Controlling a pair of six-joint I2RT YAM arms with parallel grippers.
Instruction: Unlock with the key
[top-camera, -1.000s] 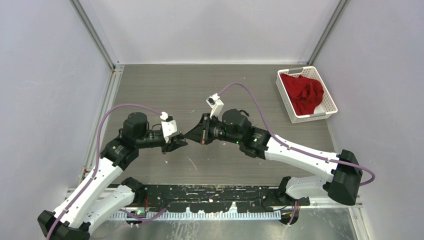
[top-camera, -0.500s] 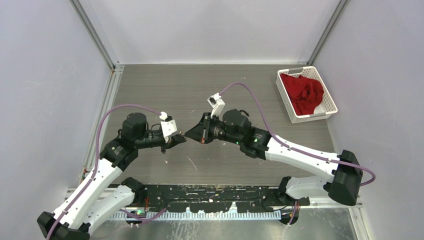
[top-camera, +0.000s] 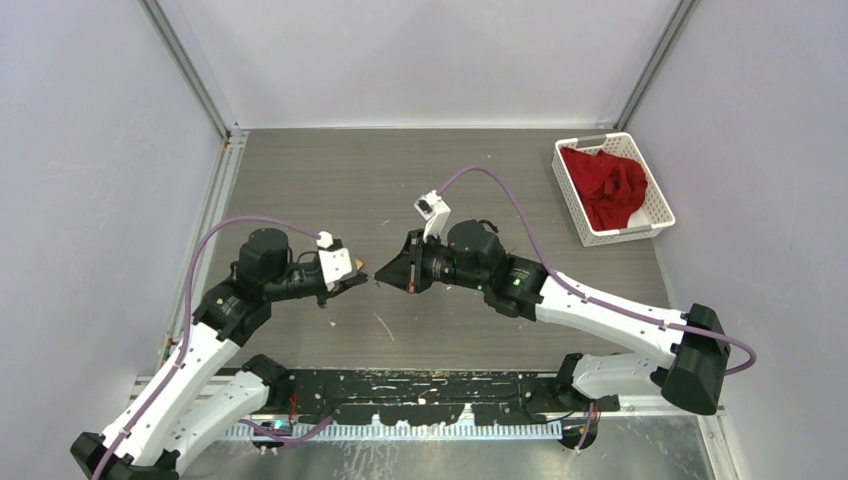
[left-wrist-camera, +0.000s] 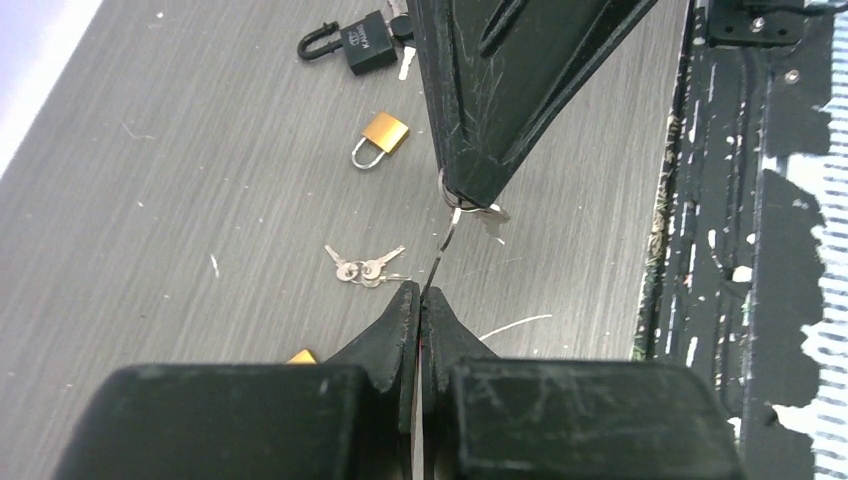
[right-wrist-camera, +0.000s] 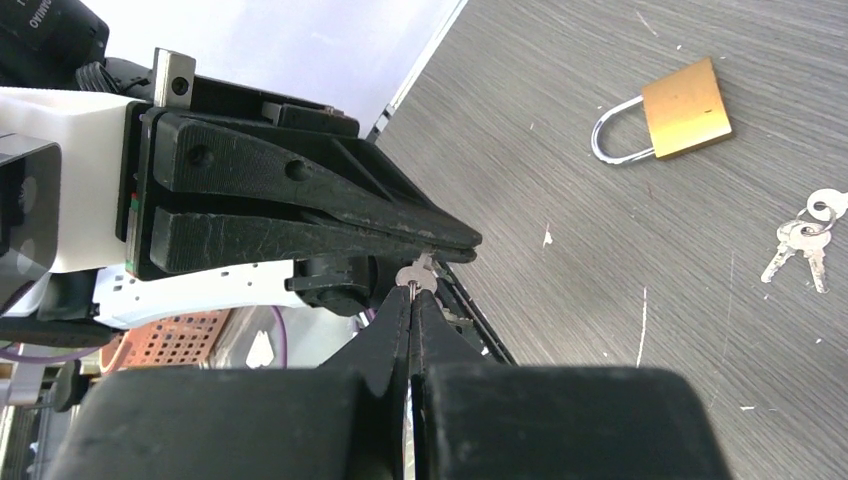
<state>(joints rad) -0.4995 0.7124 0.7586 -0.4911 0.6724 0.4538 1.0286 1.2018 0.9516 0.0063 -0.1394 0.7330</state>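
My arms meet mid-tabletop (top-camera: 300, 170), walls well apart, open room all round. My left jaws pinched tight on key; my right jaws clamped on key (right-wrist-camera: 415, 277) ring, tips slightly apart. Brass padlock (left-wrist-camera: 383, 133) on tabletop nearby.

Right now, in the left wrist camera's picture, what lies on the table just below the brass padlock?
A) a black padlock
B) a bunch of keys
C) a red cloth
B: the bunch of keys lies loose on the table below the brass padlock; the black padlock sits above it.
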